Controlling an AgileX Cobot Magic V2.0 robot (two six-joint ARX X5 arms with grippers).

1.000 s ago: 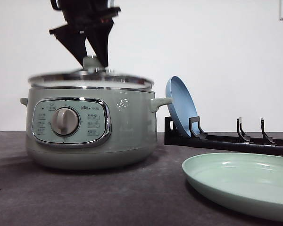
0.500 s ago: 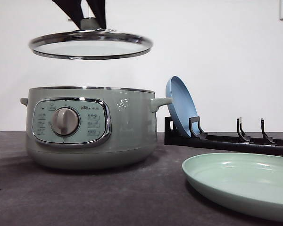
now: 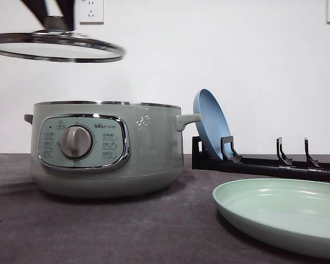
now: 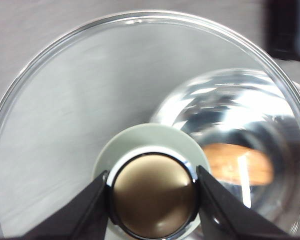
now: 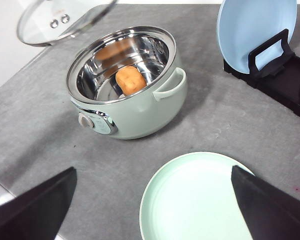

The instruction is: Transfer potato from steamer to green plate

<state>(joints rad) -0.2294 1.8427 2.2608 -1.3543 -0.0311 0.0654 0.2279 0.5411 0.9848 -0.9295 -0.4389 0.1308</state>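
Observation:
The sage-green steamer [image 3: 107, 148] stands lidless at the table's left. Inside its steel bowl lies the orange-brown potato [image 5: 131, 81], which I also see through the glass in the left wrist view as the potato [image 4: 237, 162]. My left gripper [image 3: 54, 19] is shut on the knob [image 4: 152, 195] of the glass lid [image 3: 55, 47], holding it in the air above and left of the pot. The green plate [image 3: 280, 217] lies empty at the front right. High above the plate, my right gripper [image 5: 152, 172] is open and holds nothing.
A blue plate [image 3: 212, 124] leans upright in a black rack [image 3: 264, 162] behind the green plate, right of the steamer's handle [image 3: 188, 119]. The table's left edge [image 5: 10, 80] runs close to the pot. Grey table [image 5: 230, 125] lies bare between pot, rack and plate.
The lid has gone from resting on the steamer to hanging in the air, carried up and to the left by my left gripper. The pot's rim now stands uncovered.

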